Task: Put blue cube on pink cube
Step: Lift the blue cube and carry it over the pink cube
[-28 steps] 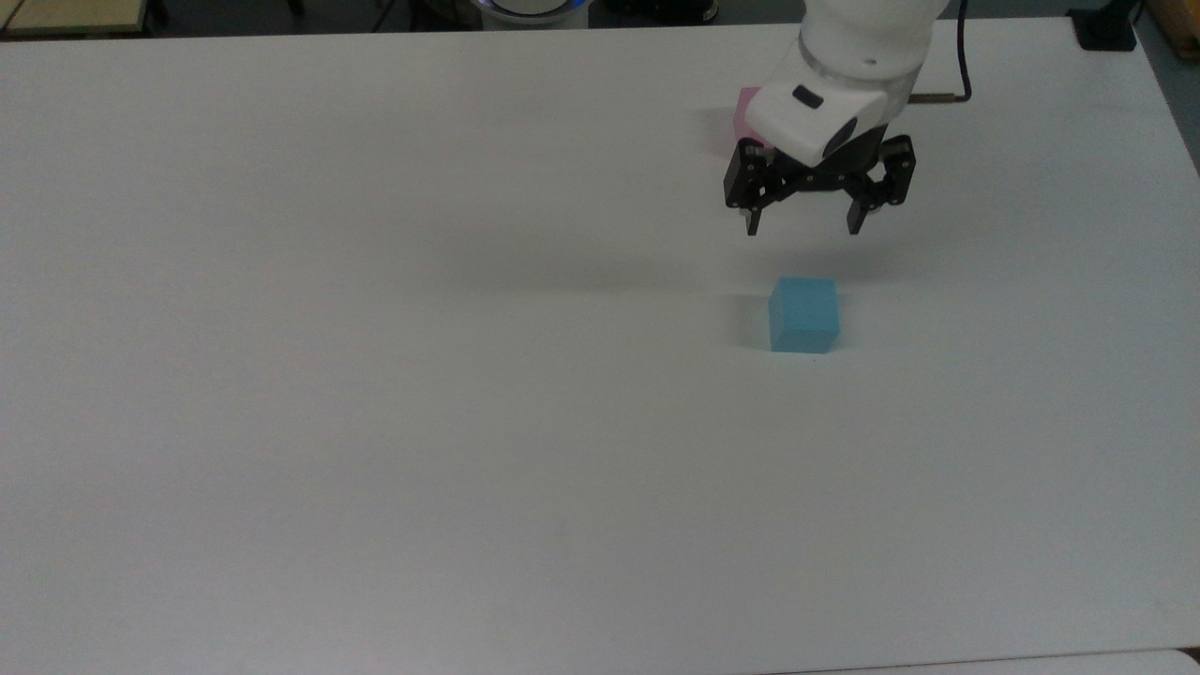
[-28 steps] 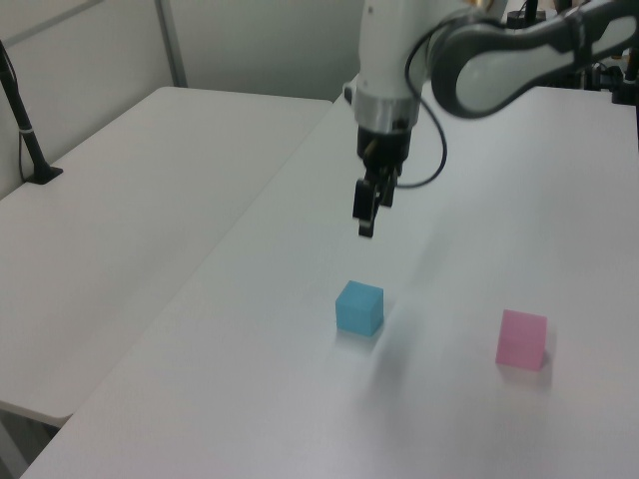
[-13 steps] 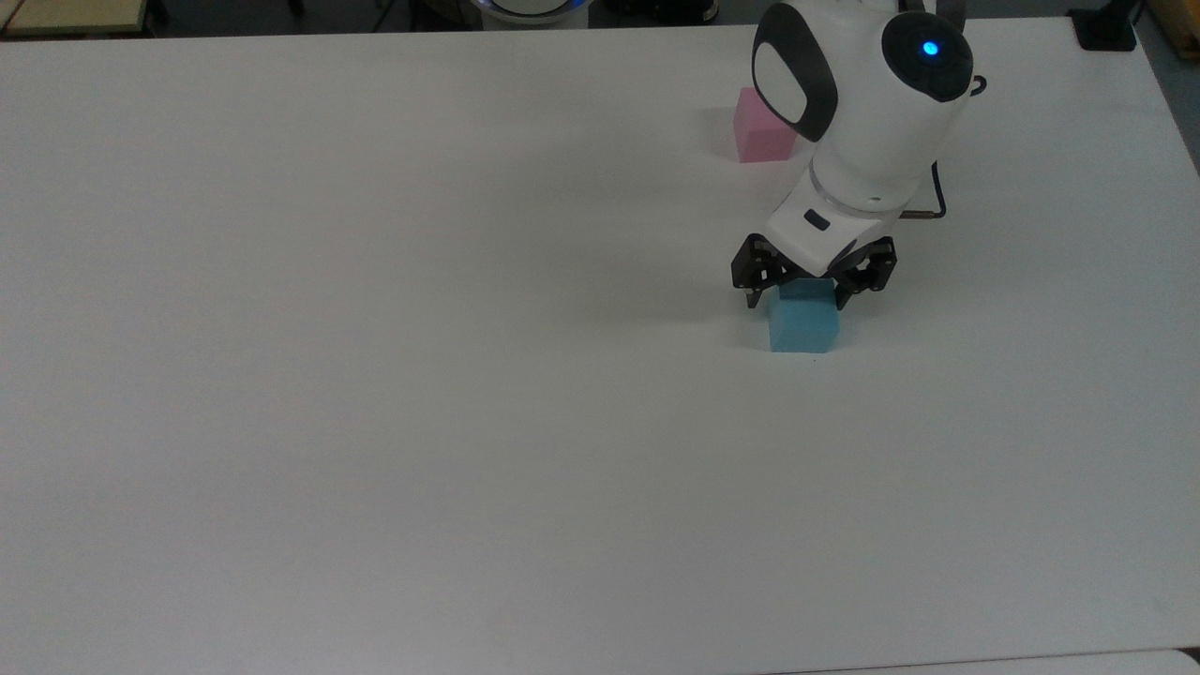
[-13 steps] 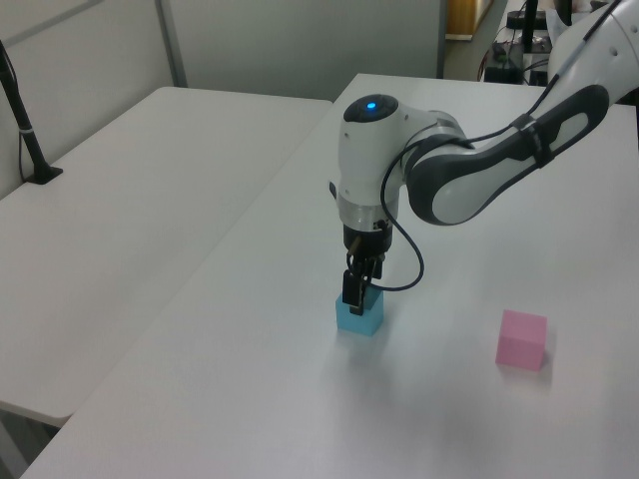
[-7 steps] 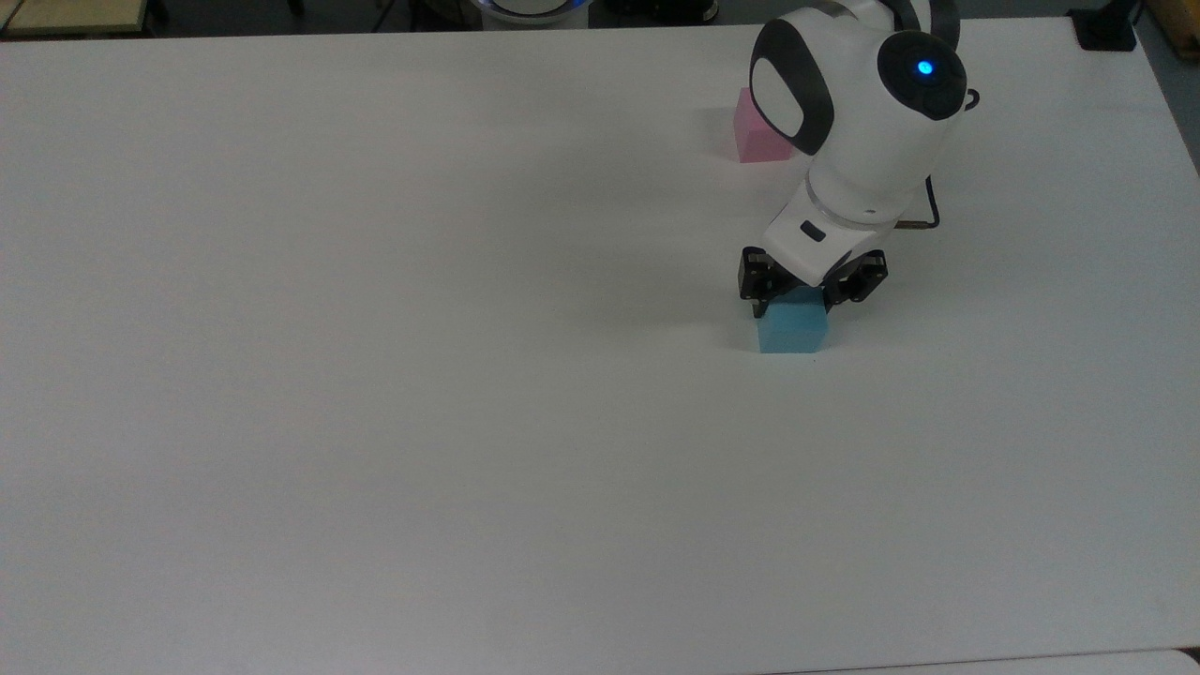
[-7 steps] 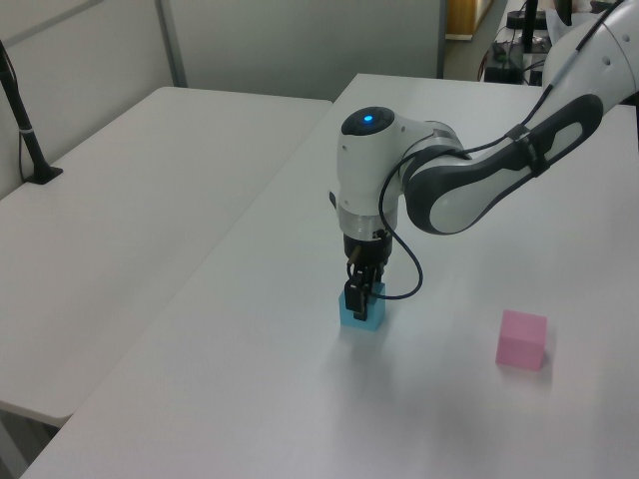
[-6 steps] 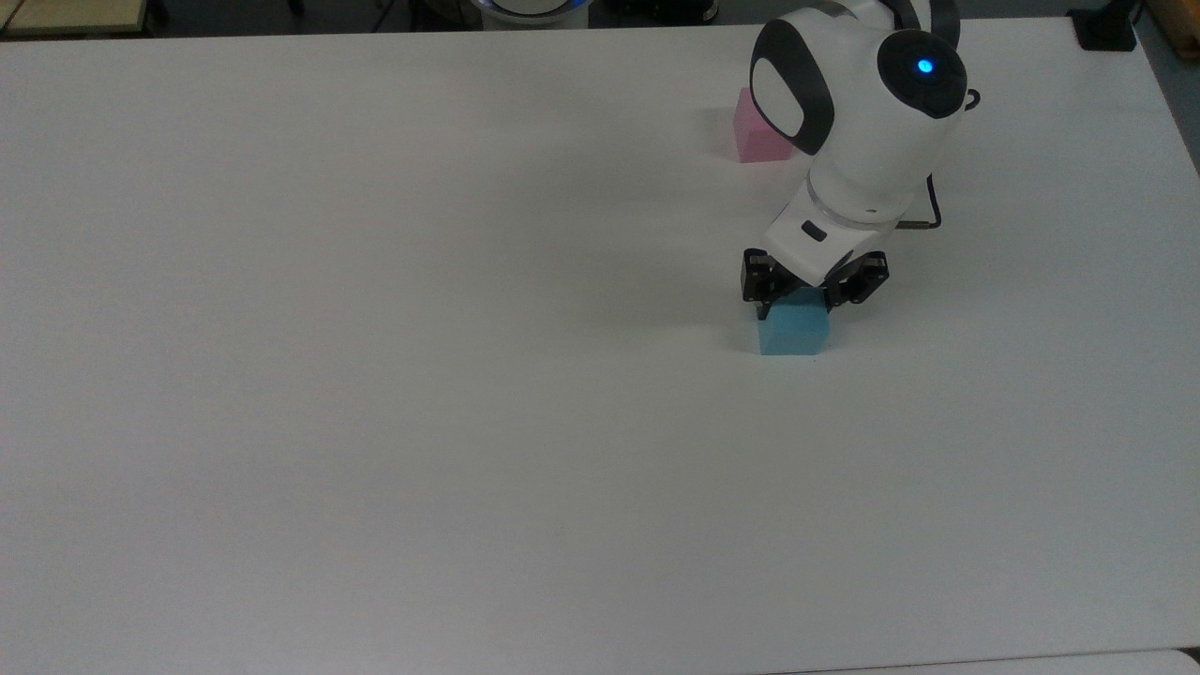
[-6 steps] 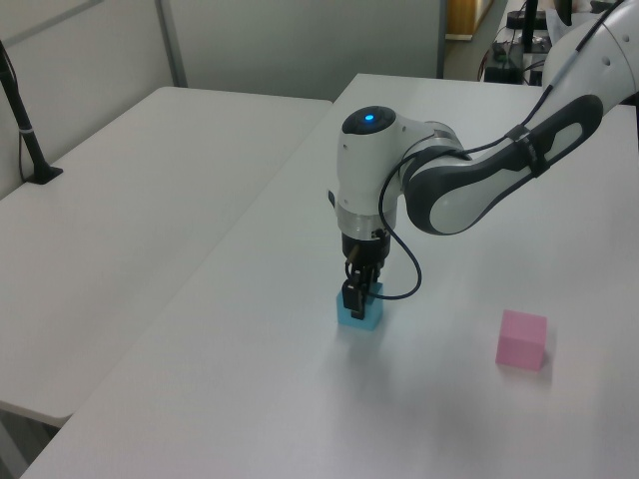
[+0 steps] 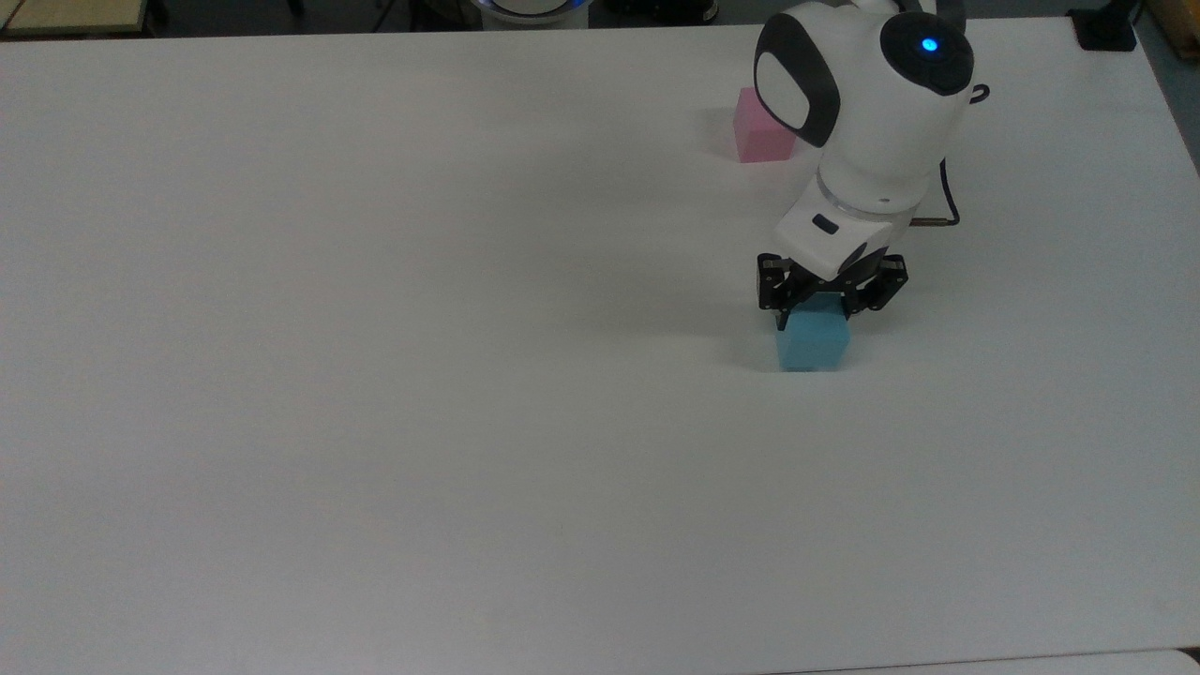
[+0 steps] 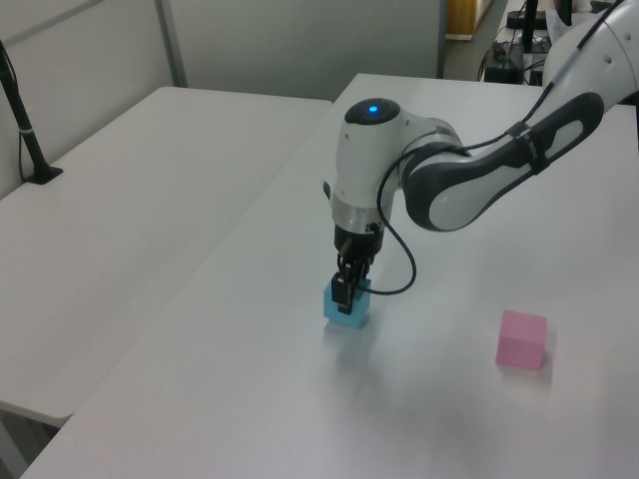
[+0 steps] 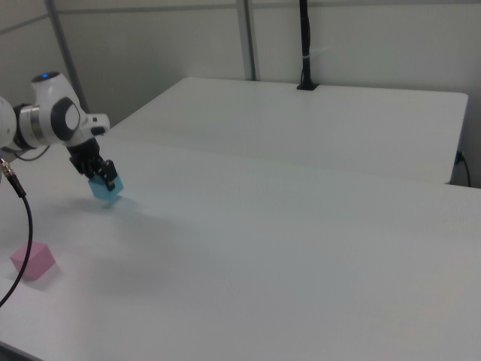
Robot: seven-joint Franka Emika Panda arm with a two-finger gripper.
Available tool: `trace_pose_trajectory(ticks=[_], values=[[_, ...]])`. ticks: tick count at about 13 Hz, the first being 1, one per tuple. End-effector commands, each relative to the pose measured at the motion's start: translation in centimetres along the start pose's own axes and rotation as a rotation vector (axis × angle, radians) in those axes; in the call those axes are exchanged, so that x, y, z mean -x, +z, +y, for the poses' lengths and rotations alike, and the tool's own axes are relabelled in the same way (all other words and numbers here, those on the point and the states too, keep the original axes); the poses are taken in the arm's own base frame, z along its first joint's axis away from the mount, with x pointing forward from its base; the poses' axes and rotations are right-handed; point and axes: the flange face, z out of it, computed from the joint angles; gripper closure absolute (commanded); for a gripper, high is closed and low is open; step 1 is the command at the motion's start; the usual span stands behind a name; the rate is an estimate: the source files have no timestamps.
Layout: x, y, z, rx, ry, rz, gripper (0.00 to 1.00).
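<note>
The blue cube (image 9: 813,342) is seen clamped between the two black fingers of the tool (image 9: 814,317), which is closed on the cube's upper part from above. In the right view the cube (image 11: 104,189) is shown tilted, one lower corner pointed at the white tabletop (image 9: 375,375); whether that corner is touching the surface cannot be told. In the left view the tool (image 10: 344,292) is pictured pointing down from the white arm (image 10: 439,180), with the cube (image 10: 346,307) partly hidden behind the fingers. A blue light is lit on the arm's rounded joint (image 9: 927,44). The pink cube (image 9: 762,138) is shown resting flat on the tabletop, well apart from the blue cube, toward the top view's upper right and partly covered there by the arm. In the left view the pink cube (image 10: 522,339) is placed to the left view's right of the blue one; in the right view it (image 11: 33,261) is found near the lower left corner. A dark cable (image 10: 397,261) is looped beside the wrist.
</note>
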Motion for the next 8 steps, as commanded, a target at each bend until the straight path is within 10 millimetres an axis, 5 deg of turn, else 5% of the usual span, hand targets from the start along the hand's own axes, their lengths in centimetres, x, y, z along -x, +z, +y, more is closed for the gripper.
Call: trace_pose_trajectory(ticks=[1, 4, 8], values=[[0.2, -12.0, 2.0, -0.005, 0.038, 0.035, 0.69], [1.6, -20.3, 3.8, 0.006, 0.042, 0.026, 0.68], [2.5, -22.8, 4.6, 0.008, 0.035, 0.027, 0.68]])
